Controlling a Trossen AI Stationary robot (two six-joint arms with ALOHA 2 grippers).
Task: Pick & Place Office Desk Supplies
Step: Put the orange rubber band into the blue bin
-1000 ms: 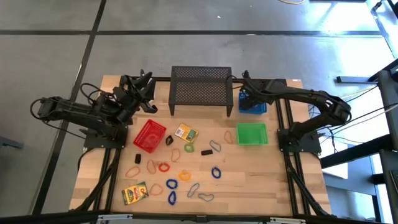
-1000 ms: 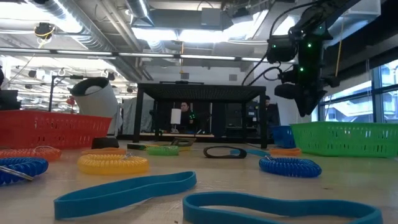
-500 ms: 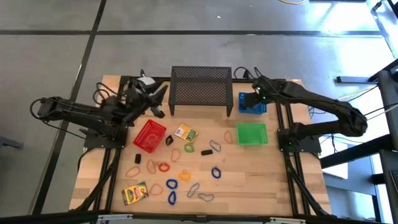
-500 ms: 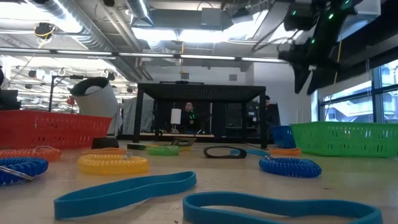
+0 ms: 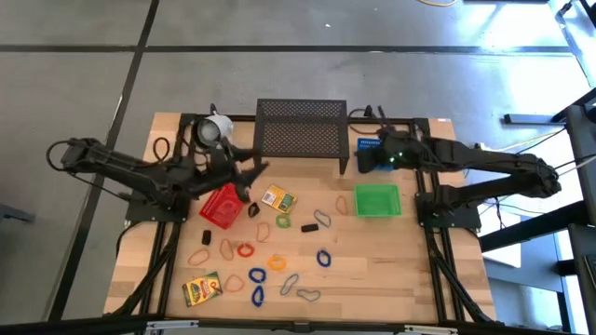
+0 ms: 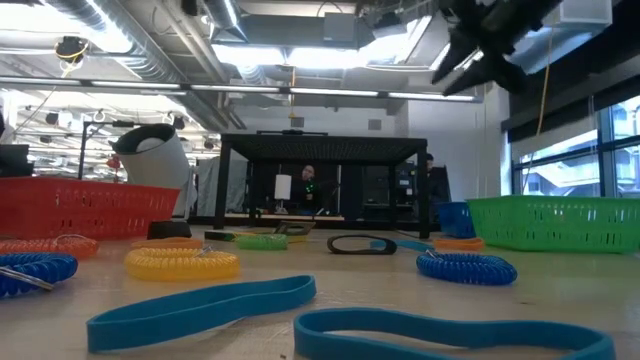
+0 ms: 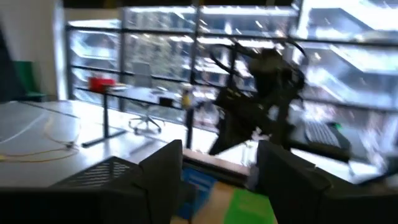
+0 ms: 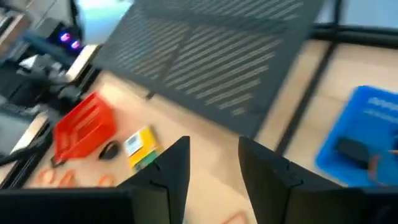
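Observation:
The office desk supplies lie loose on the wooden table: blue loops (image 5: 323, 258), a red loop (image 5: 245, 249), orange loops (image 5: 198, 258), a green loop (image 5: 283, 221), small black blocks (image 5: 309, 226) and two yellow-green boxes (image 5: 278, 198) (image 5: 201, 288). My left gripper (image 5: 257, 175) hangs open and about level over the far edge of the red basket (image 5: 224, 204), with nothing between its fingers (image 7: 168, 168). My right gripper (image 5: 361, 160) hangs open beside the blue basket (image 5: 382, 154), slanting down, high above the table (image 6: 470, 50), and is empty too (image 8: 214, 162).
A black mesh shelf (image 5: 301, 130) stands at the far middle, a white mug (image 5: 216, 127) at the far left. The green basket (image 5: 377, 200) sits at the right. Bare wood shows along the table's right near side.
My left gripper has moved away from the white mug, toward the table's right and near edges, and tipped up to about level; the mug stays where it stood. My right gripper has risen from over the blue basket, swung toward the near edge and tipped up from pointing down.

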